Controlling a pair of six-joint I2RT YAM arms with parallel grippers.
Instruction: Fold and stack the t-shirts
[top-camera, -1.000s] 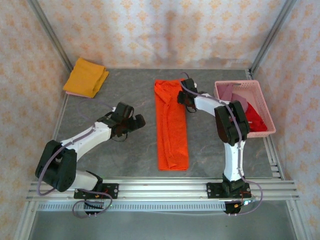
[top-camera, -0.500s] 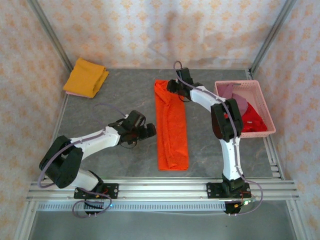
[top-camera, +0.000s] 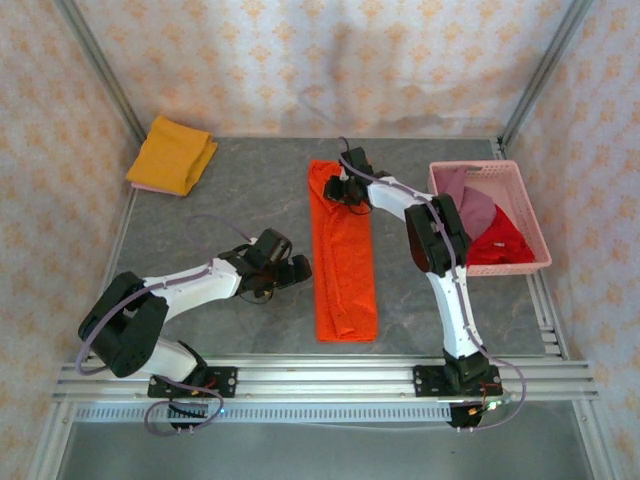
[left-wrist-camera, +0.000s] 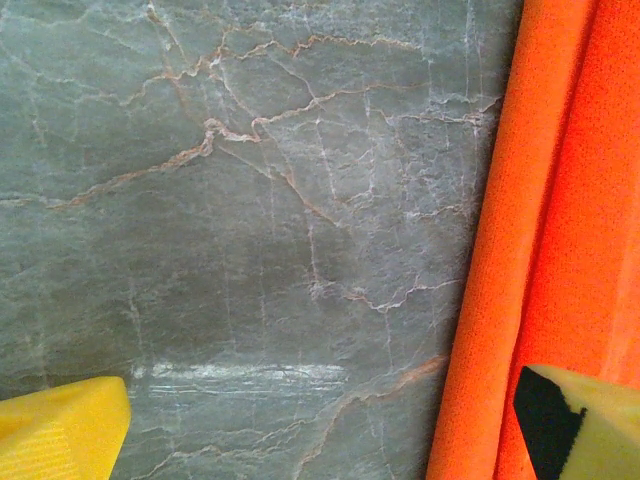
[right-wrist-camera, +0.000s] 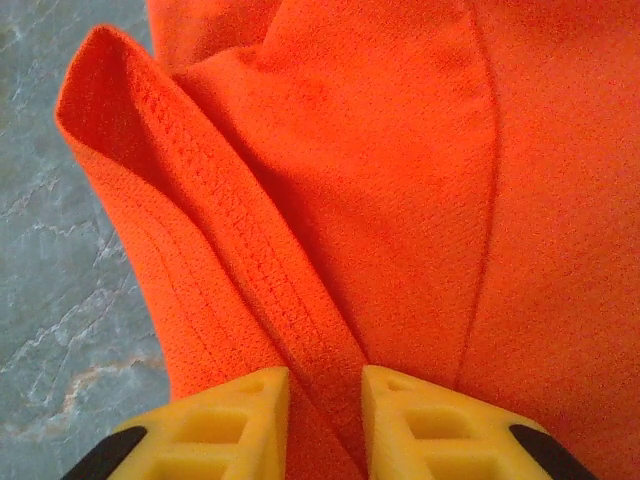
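Orange t-shirt (top-camera: 343, 255) under the right gripper at 12 o'clock
It is laid as a long strip on the table (top-camera: 250, 200), its hem fold under the partly open right gripper (right-wrist-camera: 325, 400). The left gripper (top-camera: 297, 269) is held wide apart at its 9 o'clock edge; a yellow t-shirt (top-camera: 172, 153) is folded at 10 o'clock.

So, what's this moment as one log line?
right gripper: partly open, over orange t-shirt fold | left gripper: open, beside it | mustard t-shirt: folded
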